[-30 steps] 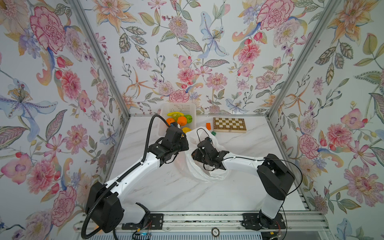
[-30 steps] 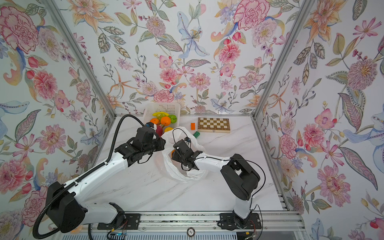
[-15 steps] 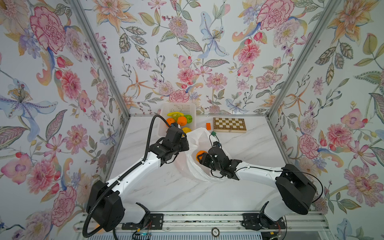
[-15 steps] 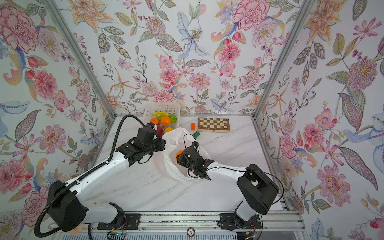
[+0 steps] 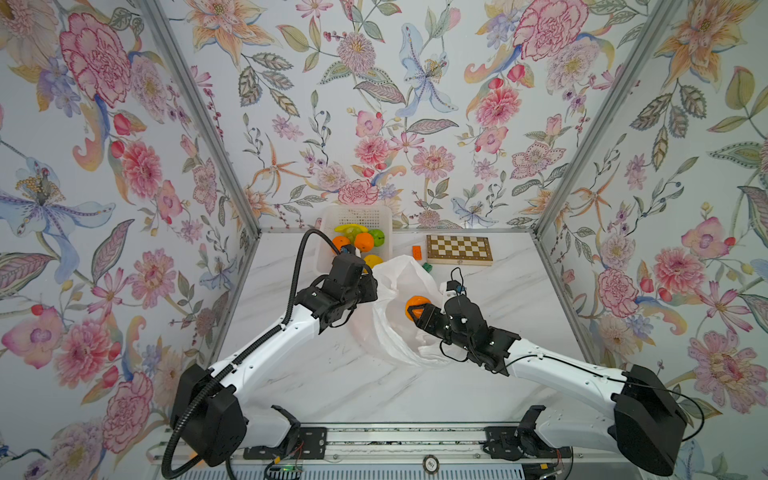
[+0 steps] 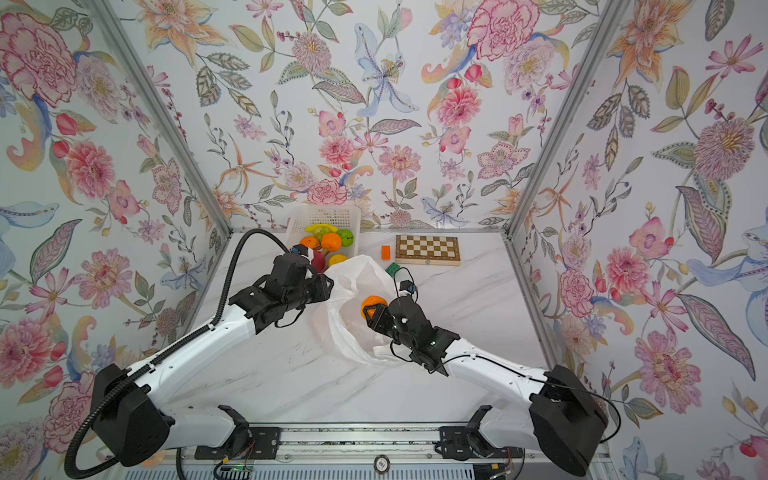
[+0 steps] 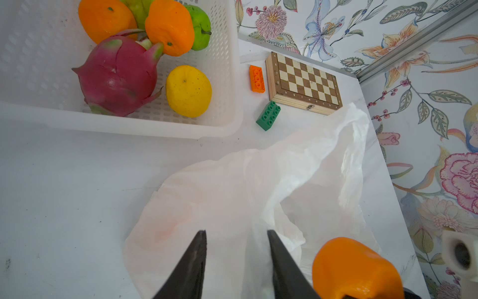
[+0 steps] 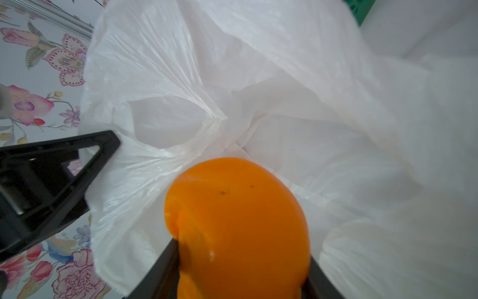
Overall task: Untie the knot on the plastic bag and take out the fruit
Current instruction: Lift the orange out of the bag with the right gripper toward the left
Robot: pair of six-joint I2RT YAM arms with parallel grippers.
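The white plastic bag [image 5: 399, 282] [image 6: 353, 282] lies open and slack on the marble table. My right gripper [image 5: 415, 311] [image 6: 372, 311] is shut on an orange fruit [image 5: 412, 305] [image 8: 238, 220], held just over the bag's mouth. My left gripper [image 5: 372, 286] [image 7: 236, 233] stands open at the bag's left rim, with bag film [image 7: 258, 181] showing between its fingers. The knot is out of view. More fruit lies in the white basket [image 7: 38, 51]: a dragon fruit [image 7: 119, 75], a yellow fruit [image 7: 188, 90], oranges and green ones.
A wooden chessboard [image 5: 459, 249] lies at the back right. An orange brick [image 5: 417, 251] and a green brick [image 7: 269, 115] lie between it and the basket [image 5: 357, 214], which stands against the back wall. Floral walls close three sides.
My right gripper has drawn back out of the bag towards the right with the orange in it. The left gripper's jaws have spread apart at the bag's rim.
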